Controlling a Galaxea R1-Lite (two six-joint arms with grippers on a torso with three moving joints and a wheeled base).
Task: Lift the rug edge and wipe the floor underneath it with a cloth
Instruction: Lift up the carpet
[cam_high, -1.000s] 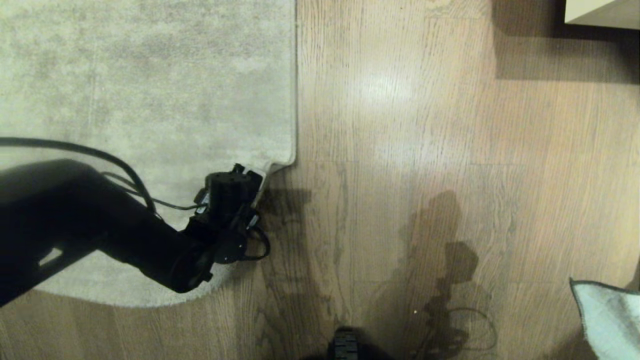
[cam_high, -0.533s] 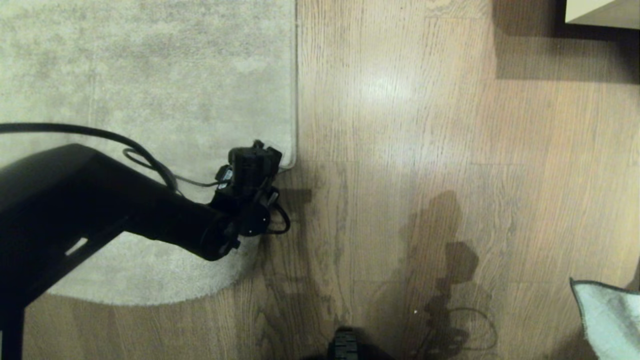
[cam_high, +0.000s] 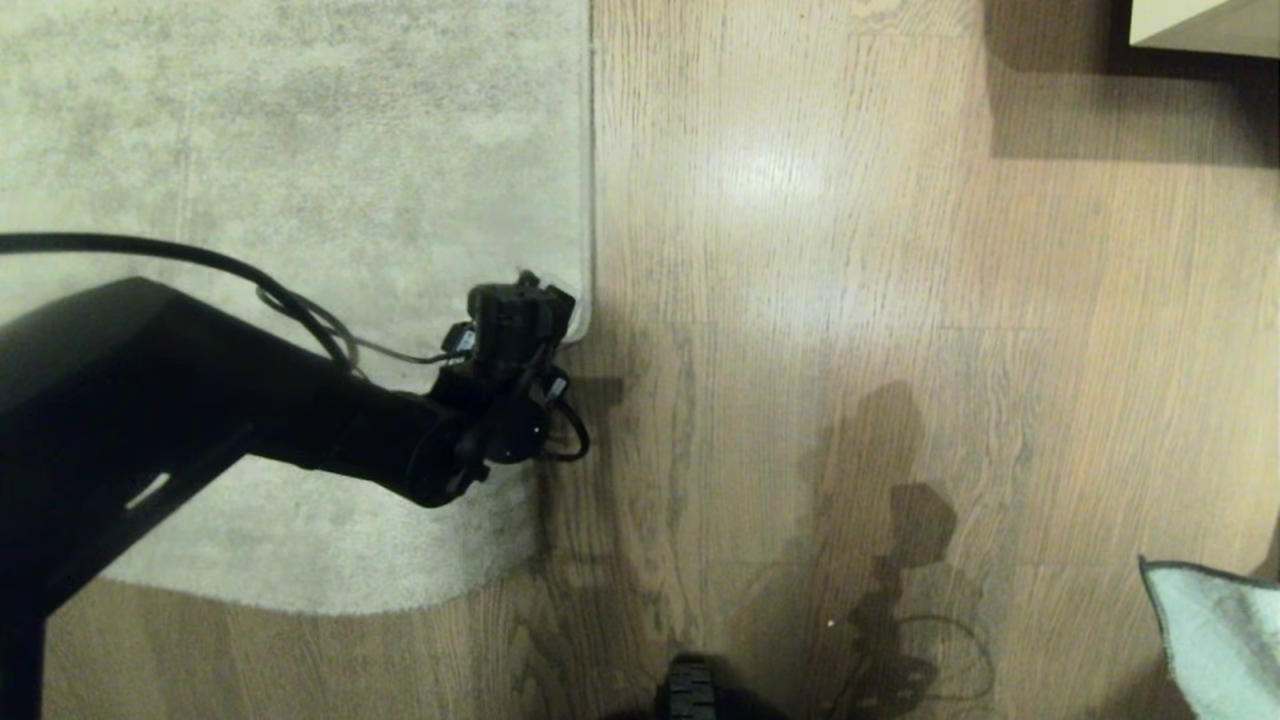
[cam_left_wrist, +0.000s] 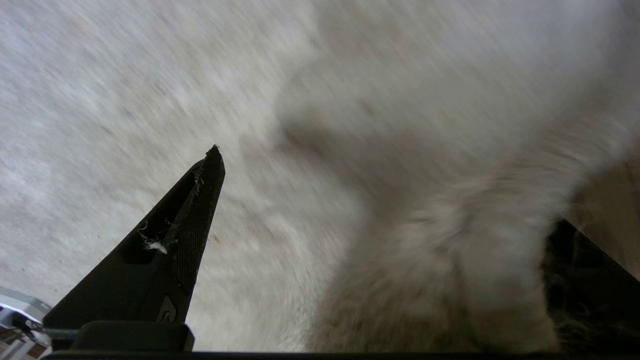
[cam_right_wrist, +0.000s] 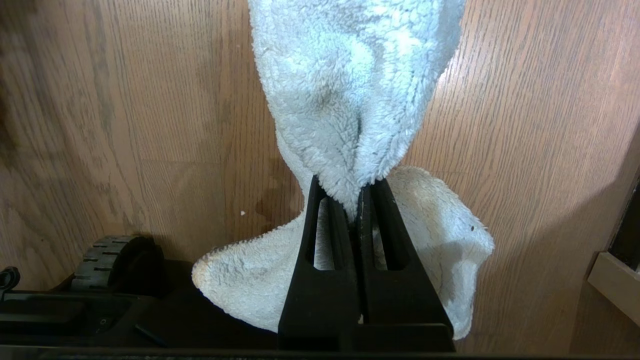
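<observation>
The mottled beige rug covers the left of the head view, and its straight rug edge (cam_high: 590, 200) runs down to a rounded corner (cam_high: 583, 325). My left gripper (cam_high: 523, 300) hangs right over that corner, pointing down. In the left wrist view the left gripper (cam_left_wrist: 387, 185) is open wide. One finger (cam_left_wrist: 197, 215) rests on the pile and a hump of rug (cam_left_wrist: 440, 240) bulges in front of the other. My right gripper (cam_right_wrist: 350, 187) is shut on the pale mint-blue cloth (cam_right_wrist: 350, 100), which also shows low at the right (cam_high: 1215, 640). Wood-plank floor (cam_high: 850, 300) fills the rest.
A pale furniture corner (cam_high: 1200, 25) casts a shadow at the far right. The robot base's black wheel (cam_high: 692, 690) sits at the near edge and also shows in the right wrist view (cam_right_wrist: 115, 255). The rug's near border curves (cam_high: 330, 605). A black cable loops off the left arm (cam_high: 300, 300).
My left gripper has moved away from me and to the right across the rug, ending over its corner. The cloth and the right gripper have not moved.
</observation>
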